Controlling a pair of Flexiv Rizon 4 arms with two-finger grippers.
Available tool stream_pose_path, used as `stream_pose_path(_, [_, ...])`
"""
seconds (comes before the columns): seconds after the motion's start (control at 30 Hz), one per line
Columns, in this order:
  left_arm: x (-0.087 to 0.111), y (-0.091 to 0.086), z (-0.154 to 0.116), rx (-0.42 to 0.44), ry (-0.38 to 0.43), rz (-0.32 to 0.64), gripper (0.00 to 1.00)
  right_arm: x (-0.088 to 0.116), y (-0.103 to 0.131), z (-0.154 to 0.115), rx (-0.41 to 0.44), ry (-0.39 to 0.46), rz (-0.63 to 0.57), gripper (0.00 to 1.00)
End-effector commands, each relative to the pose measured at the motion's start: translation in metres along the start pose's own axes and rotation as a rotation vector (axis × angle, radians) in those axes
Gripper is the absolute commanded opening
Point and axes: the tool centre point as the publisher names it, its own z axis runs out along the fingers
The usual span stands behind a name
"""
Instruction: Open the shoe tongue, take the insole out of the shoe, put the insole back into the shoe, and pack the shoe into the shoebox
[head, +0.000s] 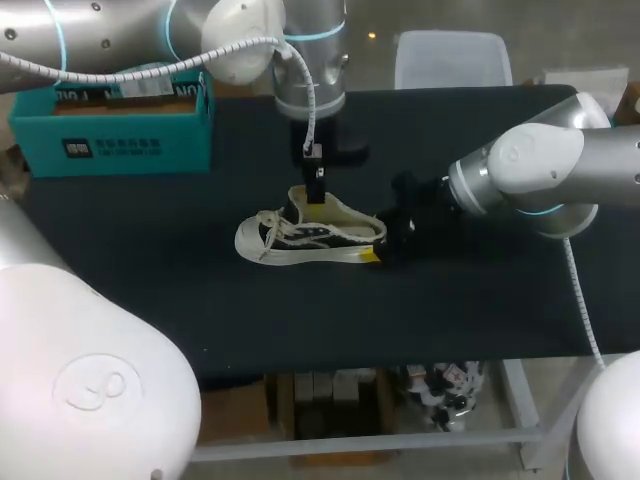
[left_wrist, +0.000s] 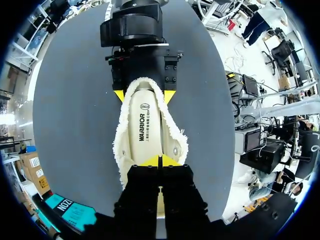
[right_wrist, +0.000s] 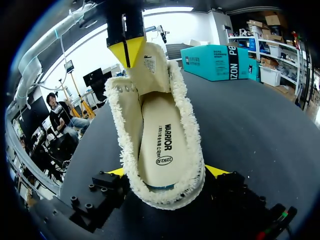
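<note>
1. Your left gripper (left_wrist: 160, 161) is shut beside the raised tongue (right_wrist: 150, 65); your right gripper (head: 370, 255) clamps the shoe (head: 305, 238) at its heel
2. The shoe lies mid-desk (head: 450, 300), with the insole (right_wrist: 162, 140) inside it
3. By my judgement, insole removal, refitting and packing into the shoebox (head: 115, 125) remain

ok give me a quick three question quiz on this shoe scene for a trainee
1. True or false: the insole lies inside the shoe.
2. What is the left hand beside? A) the sole B) the tongue C) the toe
3. Fill in: the right hand grips the shoe at its ____.
Key: 1 true; 2 B; 3 heel
</note>
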Motion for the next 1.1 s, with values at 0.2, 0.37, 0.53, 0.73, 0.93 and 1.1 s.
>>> stream_pose_path(0.2, [0.0, 0.005, 0.03, 0.013, -0.015, 0.059, 0.0, -0.002, -0.007, 0.001, -0.003, 0.003, 0.0, 0.0])
stream_pose_path(0.37, [-0.003, 0.006, 0.039, 0.029, -0.017, 0.086, 0.0, -0.002, -0.007, 0.001, -0.003, 0.003, 0.0, 0.0])
stream_pose_path(0.53, [-0.004, 0.007, 0.047, 0.037, 0.033, 0.087, 0.0, -0.002, -0.007, 0.001, -0.003, 0.003, 0.0, 0.0])
stream_pose_path(0.73, [0.002, 0.005, 0.054, 0.031, 0.028, 0.105, 0.0, -0.002, -0.007, 0.001, -0.003, 0.003, 0.0, 0.0])
stream_pose_path(0.93, [0.001, 0.003, 0.066, 0.02, 0.029, 0.08, 0.0, -0.002, -0.007, 0.001, -0.003, 0.003, 0.0, 0.0])
stream_pose_path(1.1, [0.002, -0.001, 0.076, -0.007, 0.048, 0.06, 0.0, -0.002, -0.007, 0.001, -0.003, 0.003, 0.0, 0.0])
